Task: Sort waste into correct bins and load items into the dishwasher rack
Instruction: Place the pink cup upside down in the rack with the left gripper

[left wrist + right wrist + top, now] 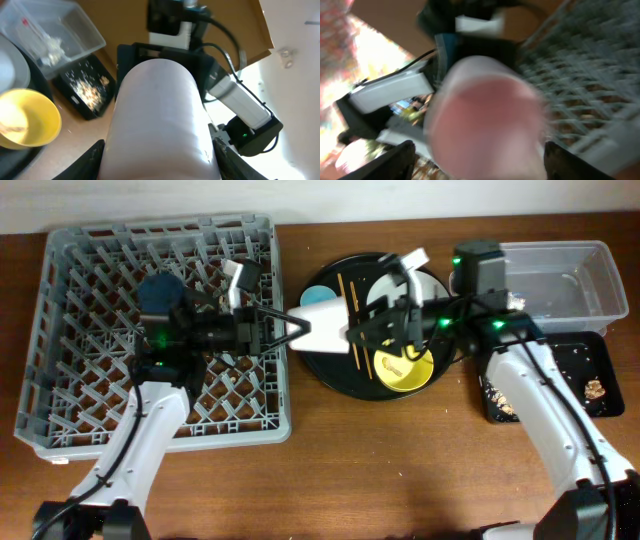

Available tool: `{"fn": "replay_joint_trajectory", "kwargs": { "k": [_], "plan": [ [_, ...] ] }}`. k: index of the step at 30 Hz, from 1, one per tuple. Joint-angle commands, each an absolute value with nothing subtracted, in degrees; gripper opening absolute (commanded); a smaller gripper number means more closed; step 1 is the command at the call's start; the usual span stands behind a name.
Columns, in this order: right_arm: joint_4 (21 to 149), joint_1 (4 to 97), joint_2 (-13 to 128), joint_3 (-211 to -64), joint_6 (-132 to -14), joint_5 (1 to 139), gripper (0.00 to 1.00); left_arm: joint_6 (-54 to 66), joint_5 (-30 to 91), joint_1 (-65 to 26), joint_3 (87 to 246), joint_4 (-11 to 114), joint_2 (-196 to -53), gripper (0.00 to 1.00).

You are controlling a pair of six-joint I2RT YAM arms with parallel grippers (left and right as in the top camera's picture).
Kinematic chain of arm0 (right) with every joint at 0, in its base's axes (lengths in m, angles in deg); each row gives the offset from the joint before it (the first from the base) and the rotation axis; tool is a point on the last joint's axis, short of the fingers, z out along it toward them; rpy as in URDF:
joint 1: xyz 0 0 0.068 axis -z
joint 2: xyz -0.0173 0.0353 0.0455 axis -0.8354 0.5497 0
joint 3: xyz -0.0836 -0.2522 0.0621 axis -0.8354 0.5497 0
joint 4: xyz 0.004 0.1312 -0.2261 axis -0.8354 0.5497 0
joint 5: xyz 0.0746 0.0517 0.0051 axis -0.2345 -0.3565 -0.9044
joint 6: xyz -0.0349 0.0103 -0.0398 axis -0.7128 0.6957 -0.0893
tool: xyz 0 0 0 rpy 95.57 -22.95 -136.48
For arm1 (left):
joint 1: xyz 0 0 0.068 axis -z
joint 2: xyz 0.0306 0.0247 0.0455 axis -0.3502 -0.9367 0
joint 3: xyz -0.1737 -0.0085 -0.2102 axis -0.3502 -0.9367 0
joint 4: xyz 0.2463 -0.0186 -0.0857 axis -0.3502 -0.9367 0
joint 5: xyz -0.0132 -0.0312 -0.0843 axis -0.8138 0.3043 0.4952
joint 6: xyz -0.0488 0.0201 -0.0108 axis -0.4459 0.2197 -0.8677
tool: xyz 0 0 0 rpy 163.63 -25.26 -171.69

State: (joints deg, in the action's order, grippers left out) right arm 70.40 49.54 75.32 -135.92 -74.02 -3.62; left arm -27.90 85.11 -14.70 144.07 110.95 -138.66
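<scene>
The loading looks only just begun, judging by where things lie. One light blue cup [158,292] still sits on the round black tray, near its far left edge. One pale pink-white cup [322,328] is in the air between the rack's right edge and the round black tray [335,372], lying on its side between the two arms. The left fingers [90,162] flank it on both sides and seem pressed to its wall, so I judge them closed on it. The right fingers [390,162] also stand to either side of its other end, but that view is too blurred to say whether they grip it or stand open. It reads as a handover toward the rack. Left to load are the light blue cup, one grey-white plate [9,65], one small yellow bowl [405,370] and two chopsticks [350,315], all resting on the round tray. The bowl has a pale scrap or smear inside that I cannot identify, so some waste may remain. Of the waste, the white tissue [52,45] lies in the single clear tub [600,270] at the far right. Many tan crumbs [505,395] are scattered in the single shallow black tray [560,375] just in front of the tub. No loose waste shows on the wooden counter [380,470]. The count is one rack, two bins, two cups, one plate, one bowl and two chopsticks.
</scene>
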Motion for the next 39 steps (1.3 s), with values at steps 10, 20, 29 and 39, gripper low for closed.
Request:
{"fn": "replay_joint_trajectory", "kwargs": {
  "k": [10,20,29,39],
  "plan": [
    [86.4,56.6,75.8,-135.7,-80.6,18.2,0.99,3.8,28.0,-19.2,164.0,54.3,-138.2,0.25],
    [93.2,56.6,75.8,-135.7,-82.1,27.2,0.99,7.5,4.5,-8.1,175.5,6.2,-144.7,0.23],
    [94.0,56.6,75.8,-135.7,-82.1,27.2,0.99,7.8,2.3,-5.5,173.6,18.8,-149.2,0.19],
    [94.7,56.6,75.8,-135.7,-82.1,27.6,0.99,9.1,1.8,-5.5,174.4,20.3,-161.4,0.94]
  ]
}}
